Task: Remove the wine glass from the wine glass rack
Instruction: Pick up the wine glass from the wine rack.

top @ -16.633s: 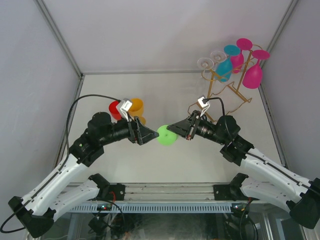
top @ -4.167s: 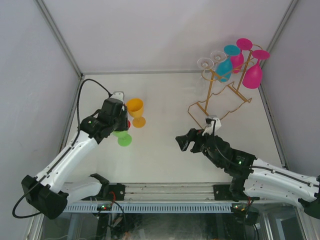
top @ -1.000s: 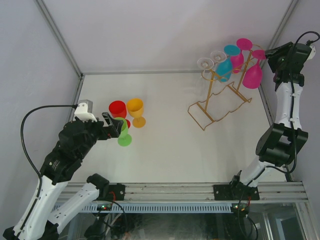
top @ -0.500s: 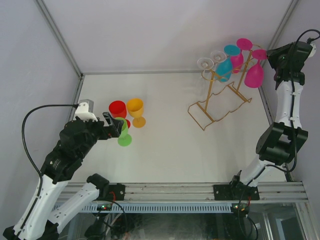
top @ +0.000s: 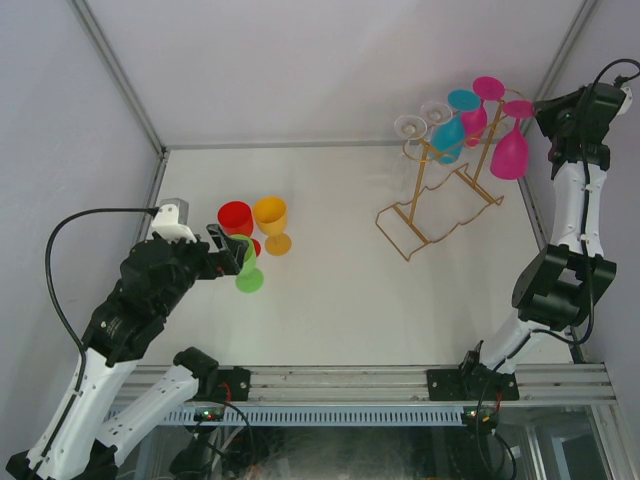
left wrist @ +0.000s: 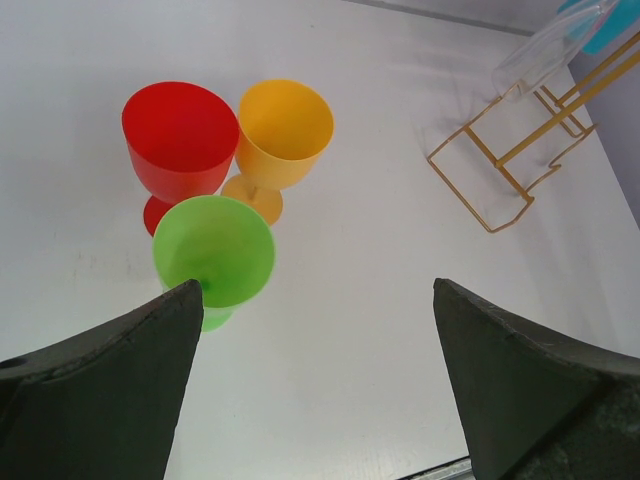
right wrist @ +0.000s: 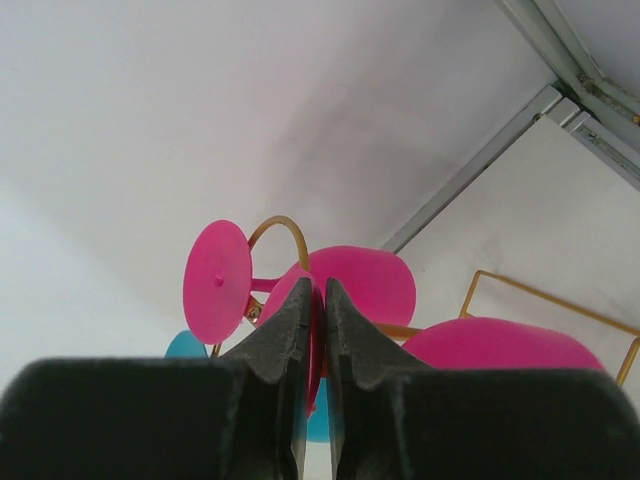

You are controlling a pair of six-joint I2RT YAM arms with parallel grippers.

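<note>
One pink wine glass (top: 510,152), disc foot pinched by right hand (right wrist: 316,300); left hand (left wrist: 315,290) open.

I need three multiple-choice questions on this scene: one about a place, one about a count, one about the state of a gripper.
1. Where is the green glass? A. on the table by the red glass B. in the far right corner C. off the table
2. Glasses standing on the table? A. one B. three C. five
3. The right gripper is: A. wide open B. shut on the foot of a pink glass C. out of view
Key: 1A, upright by the red one; 2B, red, orange glass, green; 3B, fingers pinch that foot.
</note>
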